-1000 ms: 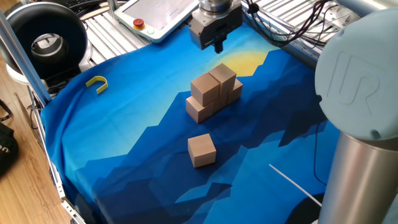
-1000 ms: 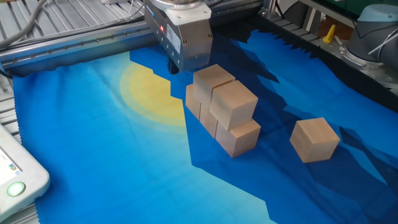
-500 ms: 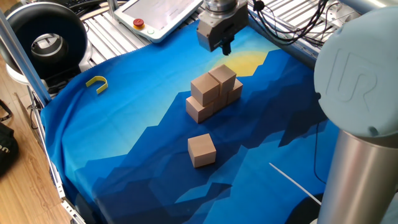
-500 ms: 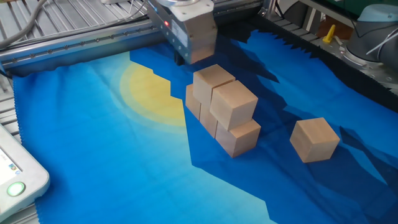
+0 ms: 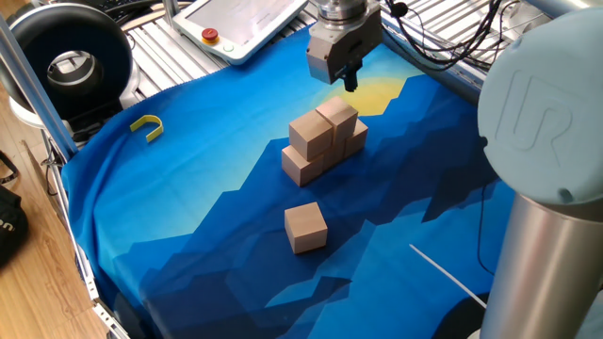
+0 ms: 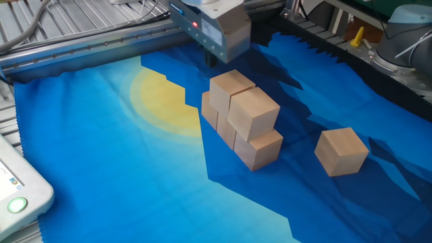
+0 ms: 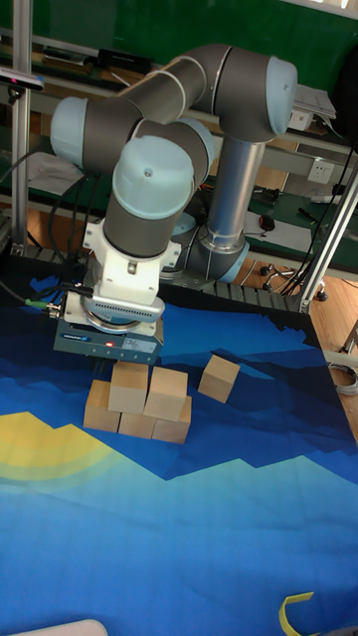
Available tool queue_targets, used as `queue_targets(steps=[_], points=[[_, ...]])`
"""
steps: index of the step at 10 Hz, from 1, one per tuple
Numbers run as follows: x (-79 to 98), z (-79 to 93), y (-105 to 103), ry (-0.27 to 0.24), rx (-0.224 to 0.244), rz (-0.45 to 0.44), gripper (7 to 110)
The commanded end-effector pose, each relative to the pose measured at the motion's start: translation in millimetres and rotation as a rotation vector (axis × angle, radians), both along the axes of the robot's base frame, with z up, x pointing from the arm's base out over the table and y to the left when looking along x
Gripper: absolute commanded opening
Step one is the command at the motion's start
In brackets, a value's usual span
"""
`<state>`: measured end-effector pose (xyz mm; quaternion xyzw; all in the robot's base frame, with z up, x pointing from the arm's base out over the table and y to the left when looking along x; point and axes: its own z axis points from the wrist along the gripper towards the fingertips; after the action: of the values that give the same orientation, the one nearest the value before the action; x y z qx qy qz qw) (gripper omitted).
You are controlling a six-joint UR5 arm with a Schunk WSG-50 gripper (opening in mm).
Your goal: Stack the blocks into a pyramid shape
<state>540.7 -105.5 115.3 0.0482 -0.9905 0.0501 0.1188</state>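
We see five blocks (image 5: 321, 140) already stacked in two layers, one loose block (image 5: 305, 227) left nearby on the cloth (image 5: 188, 188), and the gripper (image 5: 350, 83) above them carries nothing, though we cannot tell its opening.

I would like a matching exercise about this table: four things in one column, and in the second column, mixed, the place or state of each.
Things:
1. gripper
2. lone block
3. yellow hook
4. stacked blocks

Places or states:
A. lies on the blue cloth near its edge, far from the blocks
B. in two layers, two blocks on top
C. stands alone on the cloth, apart from the stack
D. in the air above the cloth, holding nothing

Pairs: 1-D, 2-C, 3-A, 4-B
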Motion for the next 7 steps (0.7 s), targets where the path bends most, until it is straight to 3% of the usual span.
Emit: queue_targets(steps=[1, 4, 7], points=[[-10.2, 2.3, 4.0, 0.03, 0.029, 0.019, 7], [-10.9, 0.1, -1.2, 0.028, -0.011, 0.031, 7], [-10.5, -5.5, 10.1, 0.014, 0.01, -0.005, 7]])
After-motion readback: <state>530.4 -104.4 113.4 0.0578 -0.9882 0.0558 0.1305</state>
